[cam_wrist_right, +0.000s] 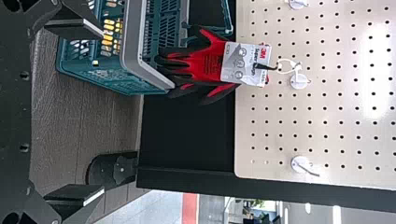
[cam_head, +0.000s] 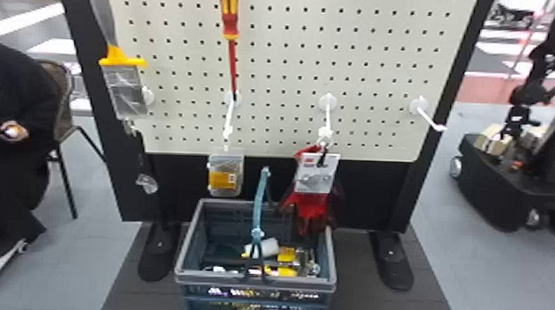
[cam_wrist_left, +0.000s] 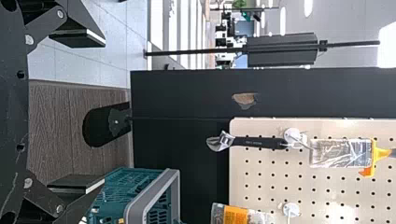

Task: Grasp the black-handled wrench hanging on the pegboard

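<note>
Both grippers sit well short of the stand, fingers spread wide with nothing between them: the left gripper faces the board's left side, the right gripper its right. Next comes a teal basket, with red gloves hanging at its far rim. On the pegboard behind, the black-handled wrench hangs from the leftmost hook, head down against the black panel.
</note>
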Motion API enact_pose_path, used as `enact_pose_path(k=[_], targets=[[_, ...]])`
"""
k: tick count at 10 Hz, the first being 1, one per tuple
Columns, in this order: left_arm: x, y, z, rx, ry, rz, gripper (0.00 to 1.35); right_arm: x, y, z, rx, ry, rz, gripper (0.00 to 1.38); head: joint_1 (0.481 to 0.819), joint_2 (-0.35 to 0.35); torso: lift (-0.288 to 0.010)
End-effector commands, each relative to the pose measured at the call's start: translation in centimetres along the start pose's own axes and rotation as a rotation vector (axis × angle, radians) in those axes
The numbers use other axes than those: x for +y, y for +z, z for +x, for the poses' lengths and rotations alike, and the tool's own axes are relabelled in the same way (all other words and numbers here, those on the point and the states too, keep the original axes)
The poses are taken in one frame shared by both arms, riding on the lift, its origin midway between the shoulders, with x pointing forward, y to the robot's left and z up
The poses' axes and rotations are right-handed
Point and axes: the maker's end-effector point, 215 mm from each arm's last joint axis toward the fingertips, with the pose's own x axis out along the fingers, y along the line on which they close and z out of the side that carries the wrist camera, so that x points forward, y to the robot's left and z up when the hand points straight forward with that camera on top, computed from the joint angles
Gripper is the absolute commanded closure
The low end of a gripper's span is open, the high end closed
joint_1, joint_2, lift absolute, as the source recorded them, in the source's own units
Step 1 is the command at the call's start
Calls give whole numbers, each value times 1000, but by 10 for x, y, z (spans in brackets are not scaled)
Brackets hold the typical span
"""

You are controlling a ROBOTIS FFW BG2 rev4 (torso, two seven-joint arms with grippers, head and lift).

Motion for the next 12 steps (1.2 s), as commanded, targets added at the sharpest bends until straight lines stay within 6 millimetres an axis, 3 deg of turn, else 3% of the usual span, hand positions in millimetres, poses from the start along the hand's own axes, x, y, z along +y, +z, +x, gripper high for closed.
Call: enact_pose_path(k=[1, 5, 7, 9, 12], targets=[[1, -1, -2, 2, 3, -2, 256, 0, -1, 0, 2, 0, 1, 133, 549, 0, -100], [2, -7, -3, 22, 6, -14, 266, 0, -3, -2, 7, 0, 3, 130, 549, 0, -100], [2, -5, 6, 31, -4, -15, 277, 0, -7, -4, 15, 0, 10, 131, 549, 0, -100], [-4, 8, 33, 15, -56, -40, 277, 0, -7, -4, 15, 0, 10, 131, 549, 0, -100], [8, 56, 87, -43, -154, -22, 277, 1, -8, -4, 18, 1, 11, 133, 549, 0, -100]])
